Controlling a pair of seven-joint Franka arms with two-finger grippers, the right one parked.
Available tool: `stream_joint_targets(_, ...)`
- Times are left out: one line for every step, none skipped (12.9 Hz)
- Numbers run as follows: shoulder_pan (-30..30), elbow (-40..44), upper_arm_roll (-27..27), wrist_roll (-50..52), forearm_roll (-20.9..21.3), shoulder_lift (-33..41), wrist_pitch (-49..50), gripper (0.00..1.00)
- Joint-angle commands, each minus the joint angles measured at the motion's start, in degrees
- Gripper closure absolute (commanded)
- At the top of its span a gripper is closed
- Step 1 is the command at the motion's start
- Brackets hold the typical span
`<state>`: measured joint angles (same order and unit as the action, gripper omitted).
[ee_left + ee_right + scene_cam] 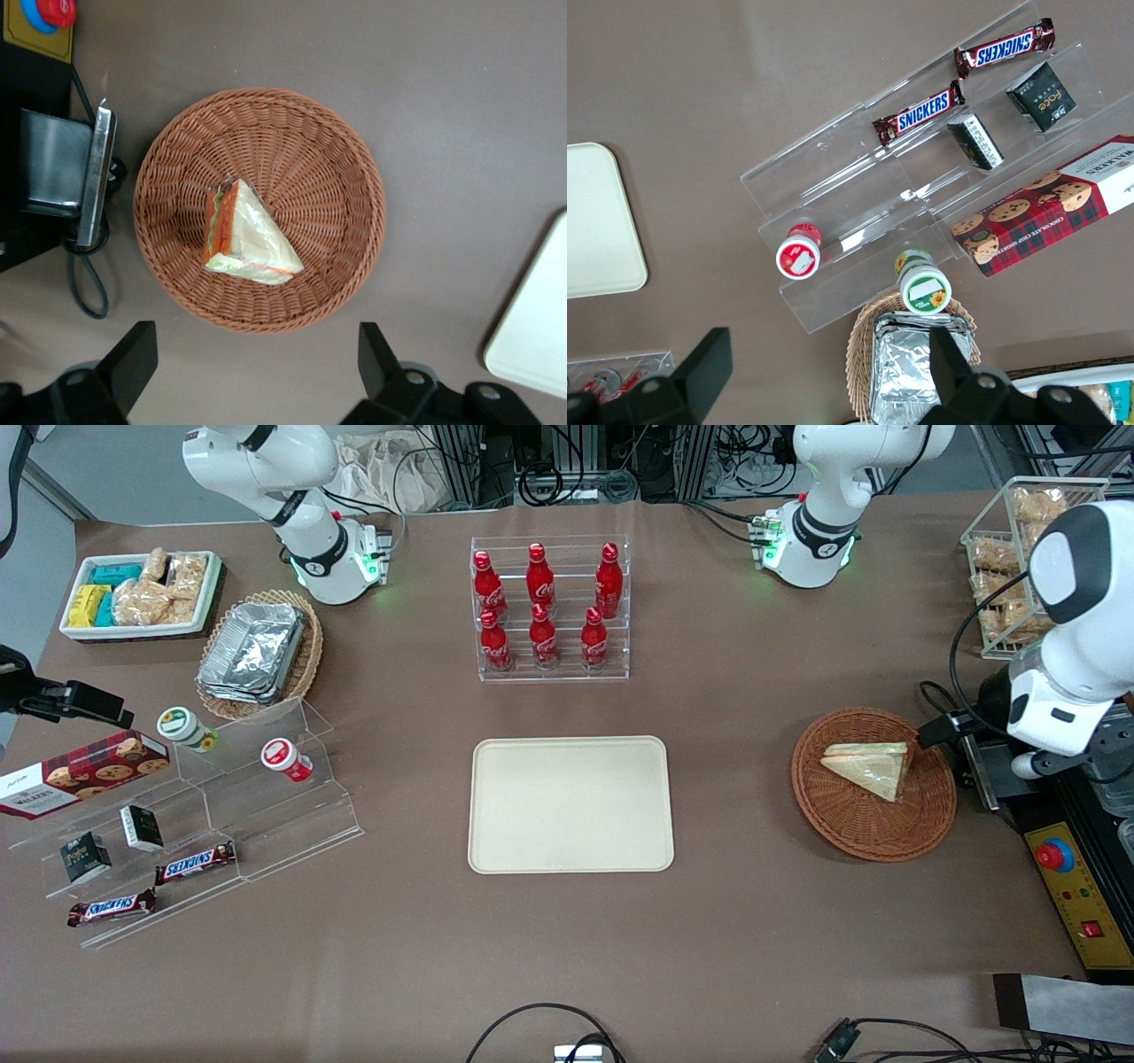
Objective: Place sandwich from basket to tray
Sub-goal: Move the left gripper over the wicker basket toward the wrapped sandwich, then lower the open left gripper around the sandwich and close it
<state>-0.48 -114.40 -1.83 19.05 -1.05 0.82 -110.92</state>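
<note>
Brown table, sandwich [246,237] (basketed) under spread jaws

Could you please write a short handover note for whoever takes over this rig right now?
Gripper: open, holding nothing, hovering above the basket, which sits toward the working arm's end of the table.
Sandwich: lying in the basket, wrapped, untouched by the fingers.
Tray: mid-table, nearer the front camera than the rack of red bottles, nothing on it.
Done: nothing yet beyond positioning over the basket.
Left: descend, grasp the sandwich, carry it over and set it on the tray.
</note>
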Motion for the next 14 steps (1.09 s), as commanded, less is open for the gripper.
stream_joint_targets(1.97, -11.69, 0.34, 1.87, 0.35, 5.94, -8.15, 0.00)
stream_joint_targets(2.23, -13.02, 0.34, 2.92, 0.35, 5.95, -8.87, 0.00)
stream_joint_targets(3.28, -13.56, 0.34, 3.36, 0.35, 5.86, -9.23, 0.00)
stream_joint_targets(3.81, -14.35, 0.34, 3.45, 0.26, 5.77, -9.66, 0.00)
stream_joint_targets(4.34, -15.05, 0.34, 3.54, 0.17, 5.68, -10.19, 0.00)
stream_joint_targets(5.30, -15.67, 0.34, 4.41, 0.09, 5.51, -11.33, 0.00)
stream_joint_targets(5.57, -16.72, 0.34, 5.55, 0.08, 5.42, -12.82, 0.00)
stream_joint_targets(5.58, -17.95, 0.43, 6.78, 0.00, 5.33, -14.49, 0.00)
stream_joint_targets(5.58, -19.35, 0.34, 8.19, -0.09, 5.33, -16.24, 0.00)
stream_joint_targets(5.58, -20.84, 0.43, 10.29, -0.27, 5.33, -18.17, 0.00)
stream_joint_targets(5.49, -21.73, 0.43, 12.75, -0.27, 4.72, -19.67, 0.00)
stream_joint_targets(5.49, -22.96, 0.43, 14.16, -0.27, 4.37, -21.60, 0.00)
stream_joint_targets(5.49, -24.45, 0.43, 14.35, -0.27, 4.36, -23.80, 0.00)
stream_joint_targets(5.57, -25.59, 0.43, 14.35, -0.62, 4.19, -25.47, 0.00)
